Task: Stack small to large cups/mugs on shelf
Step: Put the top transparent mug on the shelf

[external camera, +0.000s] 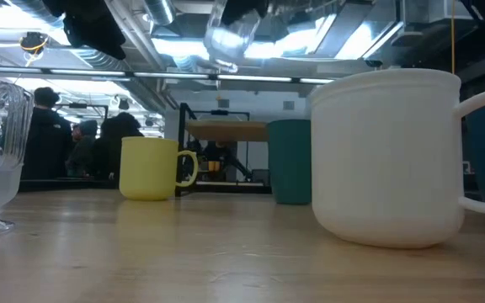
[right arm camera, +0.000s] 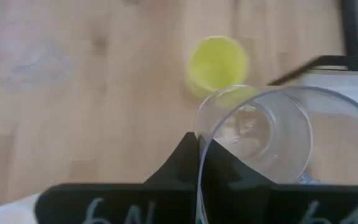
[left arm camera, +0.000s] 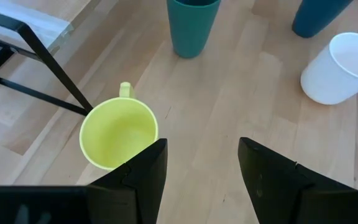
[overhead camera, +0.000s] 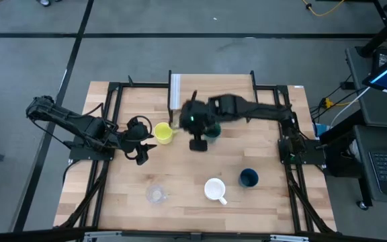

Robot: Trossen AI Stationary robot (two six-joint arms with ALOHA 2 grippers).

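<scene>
White mug (external camera: pixel 387 156) nearest, unlabelled; right tool (right arm camera: pixel 199 163) clenched on clear glass (right arm camera: pixel 253 134); left tool (left arm camera: pixel 197 165) released beside yellow mug (left arm camera: pixel 118 132).

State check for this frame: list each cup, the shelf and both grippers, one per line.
Right gripper: shut on clear glass, raised above the table.
Left gripper: open, beside yellow mug.
Yellow mug: upright on table, empty.
Teal-green cup: upright.
White mug: upright.
Dark blue cup: upright.
Second clear glass: standing on table.
Shelf: no cups visible on it.
</scene>
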